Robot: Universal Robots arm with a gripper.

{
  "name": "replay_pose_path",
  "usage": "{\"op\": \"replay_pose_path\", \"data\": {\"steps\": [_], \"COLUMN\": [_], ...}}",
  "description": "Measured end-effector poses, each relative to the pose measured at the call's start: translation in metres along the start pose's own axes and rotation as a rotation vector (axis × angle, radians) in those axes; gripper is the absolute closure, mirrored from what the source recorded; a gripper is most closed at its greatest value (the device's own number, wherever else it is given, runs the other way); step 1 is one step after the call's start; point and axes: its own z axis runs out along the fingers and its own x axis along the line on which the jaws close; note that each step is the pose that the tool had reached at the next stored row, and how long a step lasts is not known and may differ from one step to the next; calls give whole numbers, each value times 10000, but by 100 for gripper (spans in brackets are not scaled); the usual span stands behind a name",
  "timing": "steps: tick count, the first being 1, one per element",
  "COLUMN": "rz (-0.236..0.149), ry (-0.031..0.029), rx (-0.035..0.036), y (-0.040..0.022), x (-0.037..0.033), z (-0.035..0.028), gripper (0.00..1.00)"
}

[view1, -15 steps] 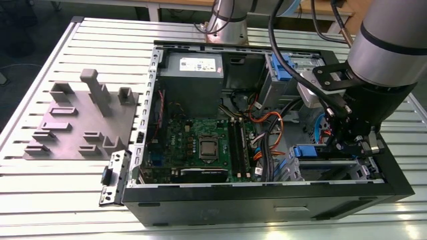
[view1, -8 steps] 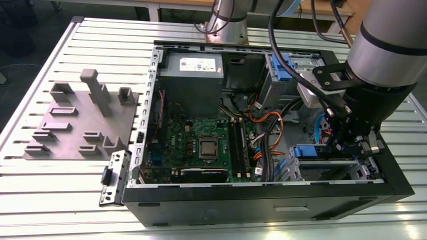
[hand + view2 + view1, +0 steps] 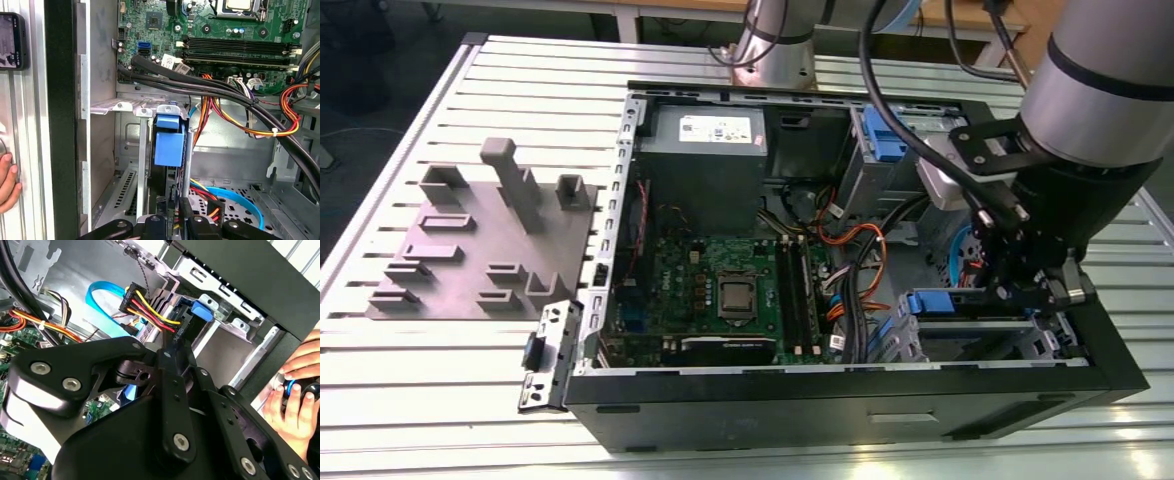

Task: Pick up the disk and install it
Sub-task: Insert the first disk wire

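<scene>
Arm down inside the open computer case, disk standing on edge in its bay.

Across the exterior view from its left: a grey block fixture (image 3: 474, 245) is seen on the slatted table (image 3: 400, 390), then the case (image 3: 854, 400) with the green circuit board (image 3: 720, 290) and grey power box (image 3: 707, 140), then the gripper (image 3: 1027, 290) lowered at the drive cage on that view's right. The disk (image 3: 170, 142), blue-framed, is seen slotted upright in the cage, the gripper (image 3: 170, 225) close against its edge. The claw is slightly open. A hand (image 3: 295, 405) is seen outside the case wall.
</scene>
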Motion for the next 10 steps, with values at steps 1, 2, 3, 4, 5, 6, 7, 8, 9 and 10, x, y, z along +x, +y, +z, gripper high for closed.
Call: {"op": "replay_pose_path", "data": {"steps": [1, 2, 3, 4, 5, 6, 7, 8, 9, 10], "rz": [0, 0, 0, 0, 0, 1, 0, 0, 0, 0], "ry": [1, 1, 0, 0, 0, -2, -3, -3, -2, 0], "rx": [0, 0, 0, 0, 0, 0, 1, 1, 0, 0], "y": [-3, -7, -10, -13, -14, -13, -14, -14, -14, -14], "x": [1, 2, 3, 3, 4, 4, 3, 3, 4, 4], "z": [-16, -32, -49, -63, -68, -67, -68, -68, -69, -70], "gripper": [76, 76, 76, 76, 76, 76, 76, 76, 78, 78]}}
